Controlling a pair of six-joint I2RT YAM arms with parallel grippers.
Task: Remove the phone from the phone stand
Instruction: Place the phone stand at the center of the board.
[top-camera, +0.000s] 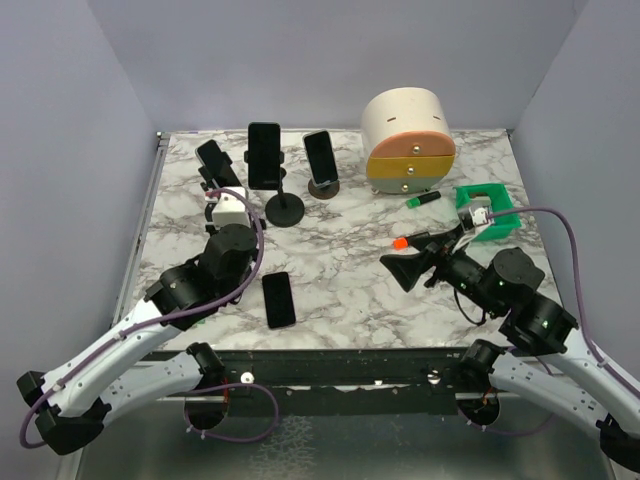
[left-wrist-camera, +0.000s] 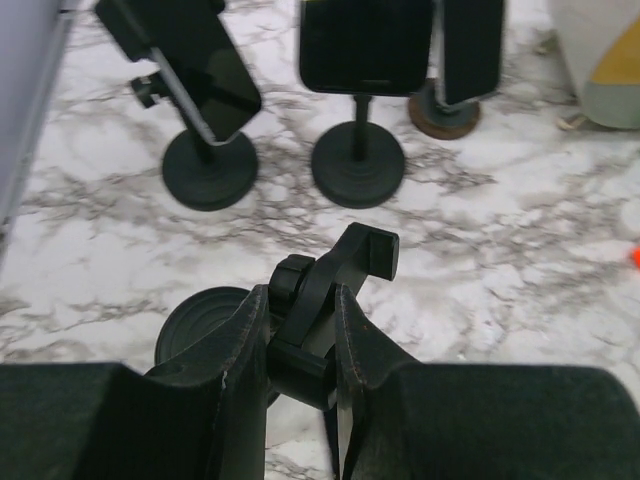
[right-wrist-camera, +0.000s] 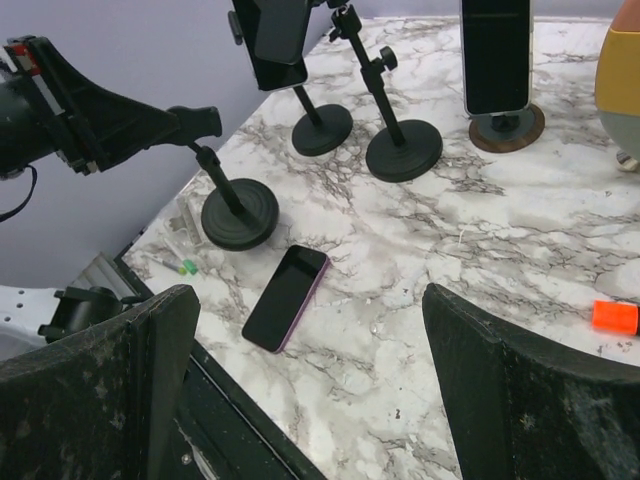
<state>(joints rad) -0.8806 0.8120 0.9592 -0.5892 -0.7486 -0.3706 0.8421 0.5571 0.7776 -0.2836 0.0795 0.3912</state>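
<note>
Near the tabletop's front edge the phone lies flat; the left gripper clamps the phone stand at its head, and the right gripper gapes wide.

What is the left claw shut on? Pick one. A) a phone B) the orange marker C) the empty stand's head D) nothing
C: the left claw clamps the bare stand by its cradle, while the phone lies flat on the table.
</note>
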